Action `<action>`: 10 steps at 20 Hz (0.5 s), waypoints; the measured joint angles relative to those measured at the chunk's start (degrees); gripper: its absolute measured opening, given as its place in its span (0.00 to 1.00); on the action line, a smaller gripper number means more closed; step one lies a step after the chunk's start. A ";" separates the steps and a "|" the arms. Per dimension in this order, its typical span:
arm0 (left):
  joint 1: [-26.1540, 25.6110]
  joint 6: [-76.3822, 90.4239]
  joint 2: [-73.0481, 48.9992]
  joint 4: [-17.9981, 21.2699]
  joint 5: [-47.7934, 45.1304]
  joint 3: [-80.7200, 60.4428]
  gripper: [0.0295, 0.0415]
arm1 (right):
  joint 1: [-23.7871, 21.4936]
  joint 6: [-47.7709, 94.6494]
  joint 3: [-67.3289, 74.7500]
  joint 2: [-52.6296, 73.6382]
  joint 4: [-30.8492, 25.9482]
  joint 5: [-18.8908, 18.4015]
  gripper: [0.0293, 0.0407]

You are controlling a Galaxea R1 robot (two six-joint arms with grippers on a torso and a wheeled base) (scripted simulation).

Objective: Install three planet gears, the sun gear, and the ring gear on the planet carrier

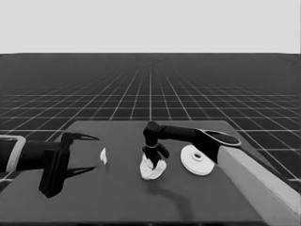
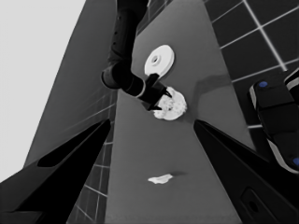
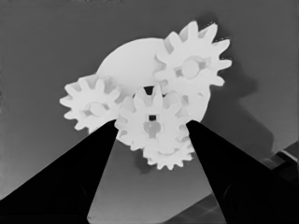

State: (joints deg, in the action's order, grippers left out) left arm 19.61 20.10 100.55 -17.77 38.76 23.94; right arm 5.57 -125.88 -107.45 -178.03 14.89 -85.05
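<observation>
The smaller round part point(image 1: 151, 172) lies at mid-table with three small toothed gears on it: one gear point(image 3: 191, 70), a second gear point(image 3: 92, 104) and a third gear point(image 3: 167, 157). My right gripper point(image 1: 155, 159) stands right over it, shut on a fourth gear point(image 3: 152, 122). That gear hangs over the part's middle and overlaps the others. The larger round part point(image 1: 197, 160) lies flat just right of them, apart. My left gripper point(image 1: 96, 152) waits open over the table's left end with nothing between its fingers.
A thin white piece point(image 1: 103, 156) lies on the table between the left gripper's tips and the smaller round part point(image 2: 170, 106). The right arm's pale forearm point(image 1: 263, 181) fills the lower right corner. Dark machinery with blue lights point(image 2: 275, 121) shows past the table's edge.
</observation>
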 joint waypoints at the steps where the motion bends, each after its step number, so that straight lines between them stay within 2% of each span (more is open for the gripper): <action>1: 0.00 0.00 0.00 0.00 0.00 0.00 0.75 | 0.01 -0.60 0.00 0.00 0.00 0.00 0.14; 8: 0.00 0.00 0.00 0.00 0.00 0.00 0.75 | 0.03 -4.80 0.00 -0.01 -0.01 0.00 0.14; 10: 0.00 0.00 0.00 0.00 0.00 0.00 0.75 | 0.04 -5.37 0.00 -0.01 0.00 0.01 0.67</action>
State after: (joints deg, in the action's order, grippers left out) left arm 19.61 20.10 100.55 -17.77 38.76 23.94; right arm 5.61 -131.24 -107.45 -178.04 14.89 -85.05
